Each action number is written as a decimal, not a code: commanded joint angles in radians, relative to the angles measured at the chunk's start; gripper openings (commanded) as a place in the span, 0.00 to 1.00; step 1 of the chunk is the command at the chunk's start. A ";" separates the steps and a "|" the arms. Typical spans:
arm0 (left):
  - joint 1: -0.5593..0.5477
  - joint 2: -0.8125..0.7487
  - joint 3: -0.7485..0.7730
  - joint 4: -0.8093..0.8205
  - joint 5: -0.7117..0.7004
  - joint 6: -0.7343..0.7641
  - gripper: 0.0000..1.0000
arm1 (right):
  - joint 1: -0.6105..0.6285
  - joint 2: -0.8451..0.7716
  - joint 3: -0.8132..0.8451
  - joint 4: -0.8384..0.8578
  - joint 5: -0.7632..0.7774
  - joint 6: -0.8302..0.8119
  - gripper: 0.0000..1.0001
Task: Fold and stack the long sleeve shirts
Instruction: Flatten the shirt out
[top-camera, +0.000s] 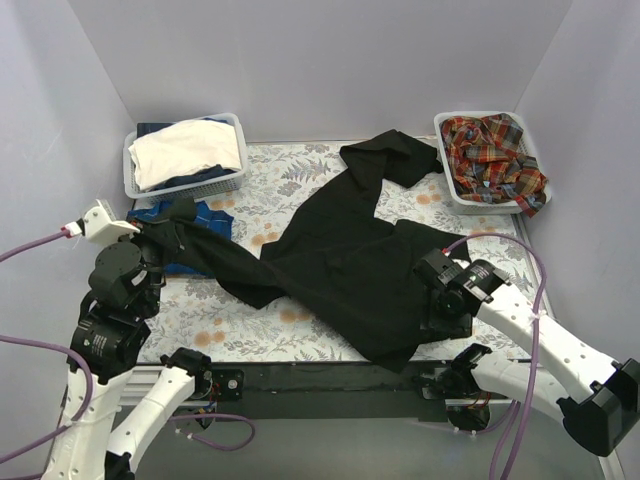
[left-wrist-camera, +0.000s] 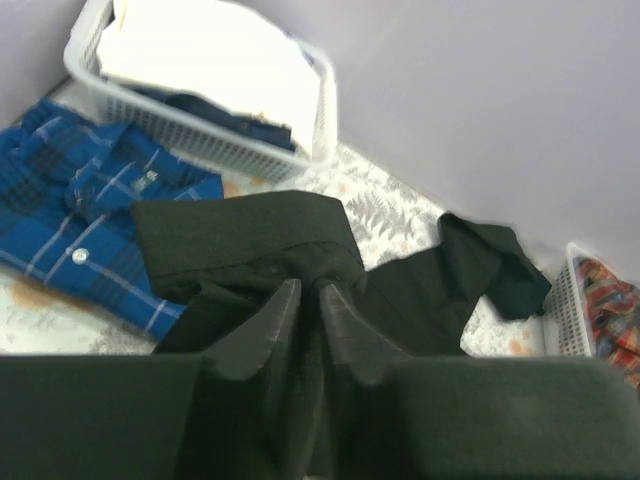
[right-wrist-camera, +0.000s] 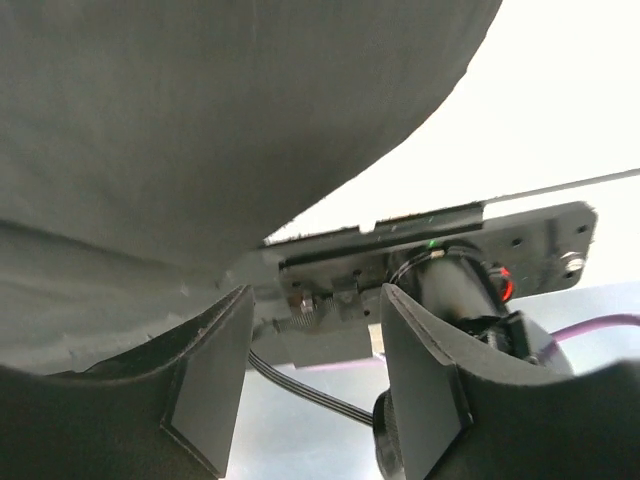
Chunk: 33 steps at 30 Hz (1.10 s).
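Floral-covered desk (top-camera: 238, 325) carries the black shirt (top-camera: 340, 255); my left gripper (left-wrist-camera: 310, 297) pinches what looks like its sleeve, my right gripper (right-wrist-camera: 312, 350) stands spread and empty by its edge.

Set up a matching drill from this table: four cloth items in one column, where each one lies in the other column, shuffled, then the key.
Things
1. black shirt
2. blue checked shirt
3. red plaid shirt
4. white cloth

Places
A. heaped in the right basket
B. flat on the table in front of the left basket, partly under black cloth
C. on top of the pile in the left basket
D. spread across the middle of the table

Pairs: 1-D, 2-B, 3-A, 4-C
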 joint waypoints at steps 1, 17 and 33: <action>-0.001 -0.045 -0.059 -0.111 0.030 -0.032 0.42 | -0.007 0.078 0.145 0.014 0.173 0.045 0.61; -0.001 0.301 -0.054 0.113 0.528 0.085 0.72 | -0.108 0.513 0.144 0.502 -0.101 -0.253 0.59; -0.136 0.928 -0.073 0.394 0.834 0.056 0.67 | -0.230 0.418 -0.092 0.481 -0.204 -0.213 0.56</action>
